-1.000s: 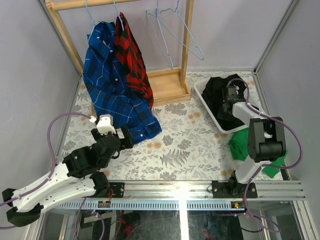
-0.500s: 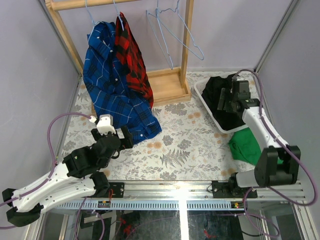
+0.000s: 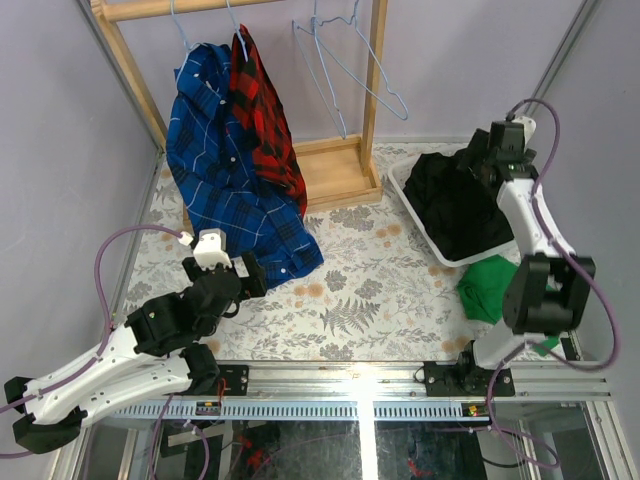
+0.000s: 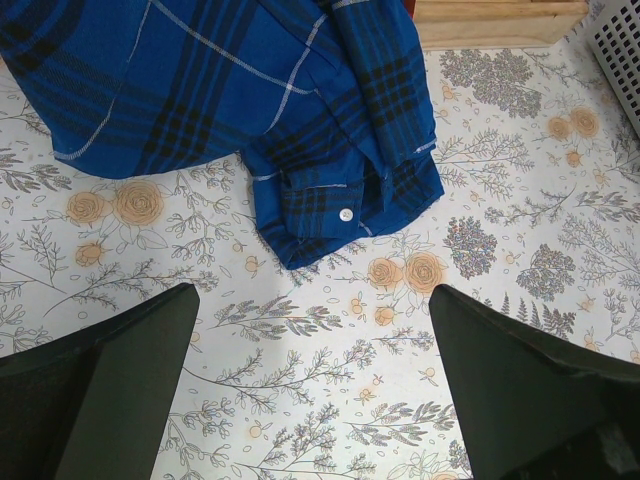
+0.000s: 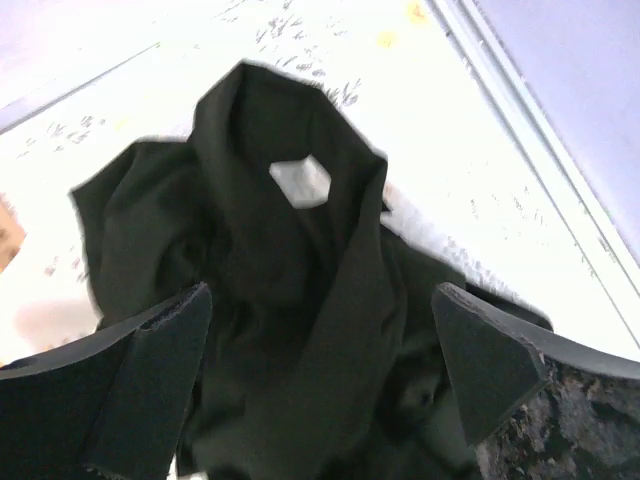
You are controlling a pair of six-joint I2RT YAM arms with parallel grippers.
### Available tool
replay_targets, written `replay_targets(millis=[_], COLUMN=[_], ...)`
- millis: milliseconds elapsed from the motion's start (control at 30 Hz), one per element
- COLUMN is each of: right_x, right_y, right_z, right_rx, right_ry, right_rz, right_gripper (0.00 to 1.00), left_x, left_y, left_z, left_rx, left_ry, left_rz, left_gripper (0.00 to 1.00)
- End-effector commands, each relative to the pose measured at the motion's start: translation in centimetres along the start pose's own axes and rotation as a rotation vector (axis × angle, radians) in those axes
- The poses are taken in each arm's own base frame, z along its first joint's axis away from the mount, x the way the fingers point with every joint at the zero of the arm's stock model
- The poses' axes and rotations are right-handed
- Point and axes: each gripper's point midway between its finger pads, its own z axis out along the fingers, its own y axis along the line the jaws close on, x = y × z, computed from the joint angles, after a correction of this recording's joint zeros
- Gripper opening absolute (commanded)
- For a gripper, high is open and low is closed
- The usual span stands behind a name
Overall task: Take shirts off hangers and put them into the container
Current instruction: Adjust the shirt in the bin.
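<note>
Two plaid shirts hung on the wooden rack [image 3: 374,85]: the blue plaid shirt [image 3: 225,180], its hem trailing onto the floral worktop [image 3: 370,290], and the red-and-black plaid shirt [image 3: 262,110] touching its right side. Empty light-blue hangers [image 3: 335,70] hung near the rack's right post. Black shirts [image 3: 455,205] lay heaped in the white container [image 3: 402,183]. The right jaws stood wide above that heap, gripping nothing. The left jaws stood wide over the worktop, near the blue cuff [image 4: 325,205].
</note>
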Motion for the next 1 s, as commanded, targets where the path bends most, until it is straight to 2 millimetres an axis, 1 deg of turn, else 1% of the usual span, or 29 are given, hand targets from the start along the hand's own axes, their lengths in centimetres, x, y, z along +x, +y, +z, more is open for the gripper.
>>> replay_targets(millis=[0, 33, 100, 133, 167, 200, 267, 300, 367, 433, 500, 533, 567, 633, 767, 833, 867, 967], right_x=[-3.6, -3.8, -3.6, -3.0, -2.4, -0.9, 0.7, 1.5, 3.8, 5.5, 6.2, 6.5, 6.8, 7.3, 8.7, 8.5, 8.2, 4.7], right_y=[-0.3, -0.3, 0.7, 1.3, 2.1, 3.0, 3.8, 4.0, 4.5, 5.3, 5.4, 5.1, 4.7, 4.1, 3.0, 3.1, 3.2, 4.2], right_z=[4.0, 5.3, 7.6, 8.9, 9.6, 10.9, 12.0, 12.3, 12.5, 12.1, 11.1, 10.8, 10.4, 9.8, 9.7, 9.4, 9.1, 7.6], right_rx=[0.067, 0.077, 0.016, -0.013, -0.049, -0.092, -0.117, -0.127, -0.159, -0.234, -0.258, -0.251, -0.240, -0.222, -0.191, -0.194, -0.199, -0.243], right_ry=[0.010, 0.006, 0.029, 0.062, 0.106, 0.180, 0.267, 0.297, 0.354, 0.365, 0.359, 0.351, 0.350, 0.345, 0.380, 0.414, 0.420, 0.342], right_rz=[0.060, 0.068, 0.086, 0.089, 0.082, 0.063, 0.062, 0.070, 0.075, 0.085, 0.086, 0.079, 0.071, 0.047, -0.001, -0.026, -0.029, -0.018], right_gripper=[1.00, 0.99, 1.00, 0.99, 0.98, 0.96, 0.92, 0.89, 0.79, 0.64, 0.58, 0.52, 0.51, 0.53, 0.70, 0.74, 0.76, 0.80], left_x=[-1.0, -1.1, -1.2, -1.2, -1.3, -1.3, -1.3, -1.3, -1.3, -1.3, -1.3, -1.3, -1.3, -1.3, -1.3, -1.2, -1.2, -1.2], left_y=[-0.2, -0.1, -0.1, -0.1, 0.0, 0.0, 0.0, 0.1, 0.0, 0.0, 0.0, 0.0, 0.0, 0.0, -0.1, -0.1, -0.1, -0.1], left_z=[-0.3, -0.3, -0.4, -0.4, -0.4, -0.5, -0.4, -0.4, -0.4, -0.4, -0.3, -0.3, -0.3, -0.3, -0.3, -0.3, -0.3, -0.3], left_rx=[0.007, 0.005, 0.009, 0.009, 0.009, 0.008, 0.006, 0.003, 0.002, 0.001, -0.002, -0.002, -0.002, -0.001, 0.000, 0.000, 0.001, 0.002], left_ry=[-0.033, -0.035, -0.040, -0.041, -0.042, -0.046, -0.046, -0.046, -0.045, -0.044, -0.045, -0.046, -0.045, -0.044, -0.041, -0.039, -0.037, -0.038], left_rz=[-0.033, -0.034, -0.038, -0.040, -0.041, -0.043, -0.043, -0.042, -0.040, -0.037, -0.037, -0.037, -0.036, -0.035, -0.034, -0.033, -0.030, -0.032], left_gripper=[1.00, 1.00, 1.00, 1.00, 1.00, 1.00, 1.00, 1.00, 1.00, 1.00, 1.00, 1.00, 1.00, 1.00, 1.00, 1.00, 1.00, 1.00])
